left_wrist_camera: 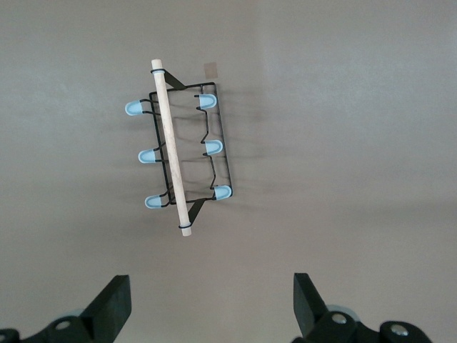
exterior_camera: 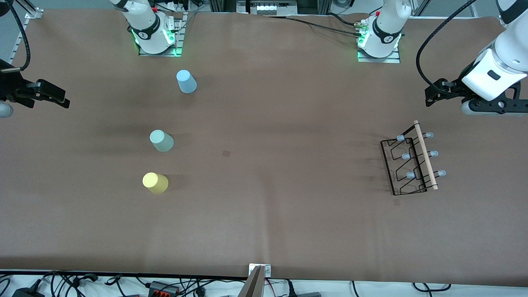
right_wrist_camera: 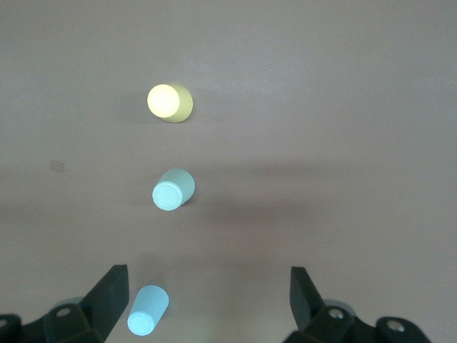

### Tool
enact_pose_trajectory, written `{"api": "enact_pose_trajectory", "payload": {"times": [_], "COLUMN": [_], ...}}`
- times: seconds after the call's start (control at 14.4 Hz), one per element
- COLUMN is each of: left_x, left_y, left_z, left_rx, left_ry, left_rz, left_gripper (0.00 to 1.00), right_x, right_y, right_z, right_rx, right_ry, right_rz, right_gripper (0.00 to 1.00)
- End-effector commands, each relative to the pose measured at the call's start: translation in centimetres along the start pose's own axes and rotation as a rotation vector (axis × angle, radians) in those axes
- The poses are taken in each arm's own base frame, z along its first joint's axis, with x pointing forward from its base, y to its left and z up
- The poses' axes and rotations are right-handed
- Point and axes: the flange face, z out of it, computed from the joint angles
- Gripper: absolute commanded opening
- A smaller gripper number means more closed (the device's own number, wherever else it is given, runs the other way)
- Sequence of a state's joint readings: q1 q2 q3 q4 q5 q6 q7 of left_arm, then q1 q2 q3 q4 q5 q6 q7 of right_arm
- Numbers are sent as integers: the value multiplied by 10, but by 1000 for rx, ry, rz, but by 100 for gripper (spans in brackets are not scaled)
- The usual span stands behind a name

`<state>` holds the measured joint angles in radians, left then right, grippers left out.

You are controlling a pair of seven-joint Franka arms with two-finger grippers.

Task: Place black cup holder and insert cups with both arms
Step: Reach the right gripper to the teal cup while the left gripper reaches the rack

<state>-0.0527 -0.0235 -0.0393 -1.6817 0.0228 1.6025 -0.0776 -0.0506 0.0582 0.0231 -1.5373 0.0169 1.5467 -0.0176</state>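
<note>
Yellow cup [exterior_camera: 155, 182] stands nearest; black cup holder [exterior_camera: 412, 160] sits near wide-open left claw [left_wrist_camera: 212, 306].

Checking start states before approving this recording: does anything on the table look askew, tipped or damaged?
Nothing stands out. The black cup holder stands at the left arm's end; the blue cup, green cup and yellow cup sit apart, seemingly upside down, none on its side.

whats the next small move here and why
Probably lower the left hand toward the holder. Both hands are open and hold nothing, the right hand waits over the table by the three cups, and the holder must be placed before cups go in.
</note>
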Motion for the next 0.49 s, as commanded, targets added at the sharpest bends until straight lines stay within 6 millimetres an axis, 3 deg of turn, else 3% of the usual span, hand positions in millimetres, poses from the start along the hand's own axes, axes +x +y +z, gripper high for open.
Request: {"api": "enact_pose_trajectory", "payload": {"times": [0.0, 0.28, 0.42], "left_x": [-4, 0, 0], "left_y": [-2, 0, -1], "left_z": [-8, -9, -1], "left_rx": [11, 9, 11], "left_ry": [1, 6, -57], "left_rz": [11, 17, 10], "left_gripper": [100, 100, 100], "right_x": [-2, -1, 6], "right_y": [3, 1, -3], "right_z": [-3, 2, 34], "right_rx": [-10, -10, -7], "right_ry": [-22, -34, -141], "right_rz": [1, -17, -18], "right_gripper": [100, 100, 100]}}
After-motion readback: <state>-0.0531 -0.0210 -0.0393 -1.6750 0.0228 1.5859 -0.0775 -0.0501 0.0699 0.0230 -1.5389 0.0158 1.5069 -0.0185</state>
